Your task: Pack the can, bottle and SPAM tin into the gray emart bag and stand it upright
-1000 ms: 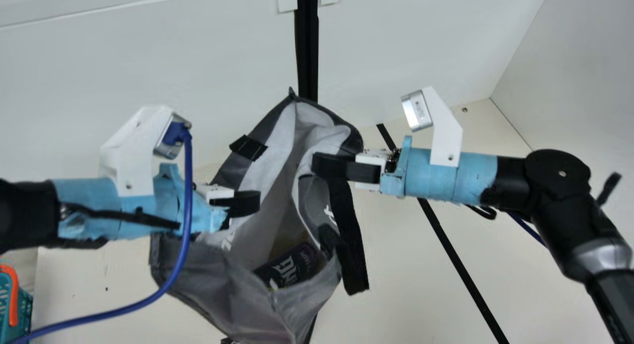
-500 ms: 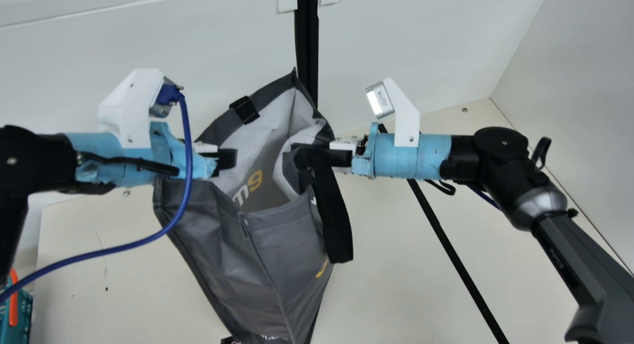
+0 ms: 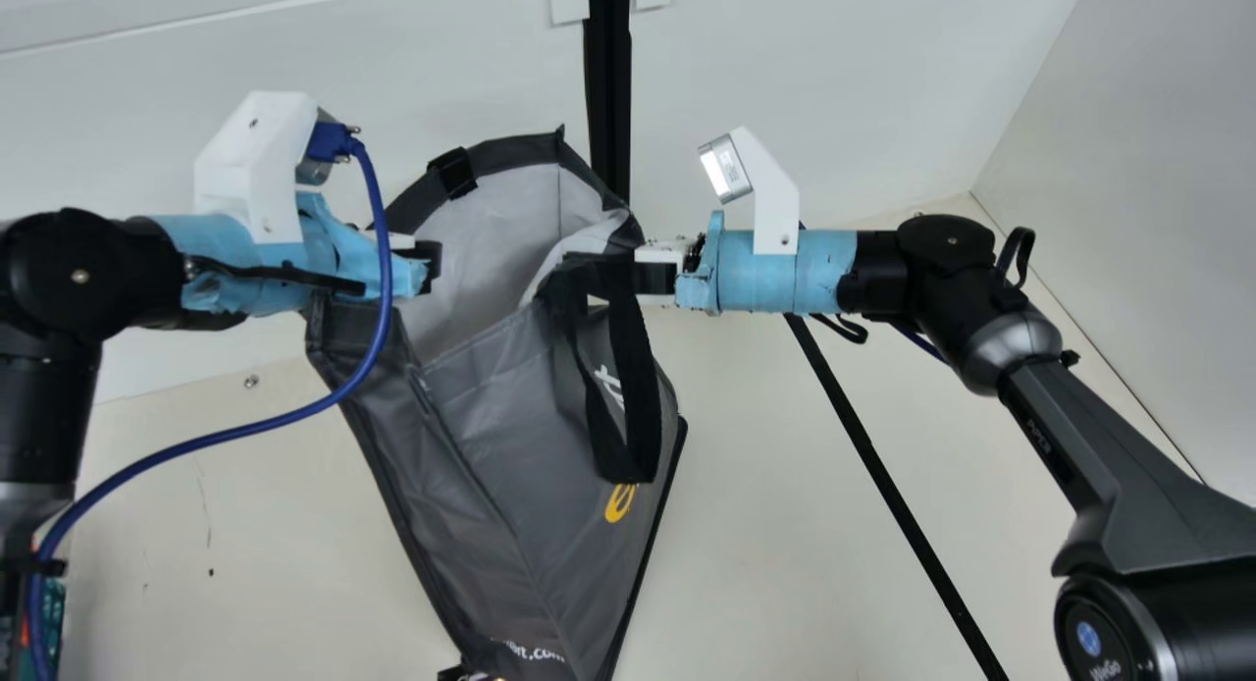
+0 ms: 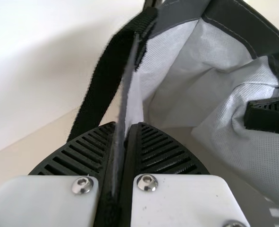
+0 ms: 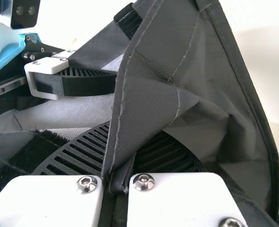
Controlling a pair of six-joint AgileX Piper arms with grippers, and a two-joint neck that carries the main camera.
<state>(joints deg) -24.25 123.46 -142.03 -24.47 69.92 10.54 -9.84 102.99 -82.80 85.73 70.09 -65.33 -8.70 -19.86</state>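
Main view: the gray emart bag [image 3: 510, 436] stands open-mouthed between two grippers at the centre of the frame, its pale lining exposed and its body narrowing toward the bottom edge; whether its base touches the tabletop [image 3: 785, 553] cannot be told. The left gripper [image 3: 430, 265], left of centre, has its jaws closed on the bag's rim; in the left wrist view, an edge of fabric runs between the ribbed fingers, with a black strap [image 4: 99, 78] just beside them. The right gripper [image 3: 581, 269], at the opposite side of the mouth, has its jaws closed on a fold of the bag, confirmed in the right wrist view. A black handle [image 3: 643, 396] hangs below it in a loop. A blue cable [image 3: 245, 428] curves across the left of the frame.
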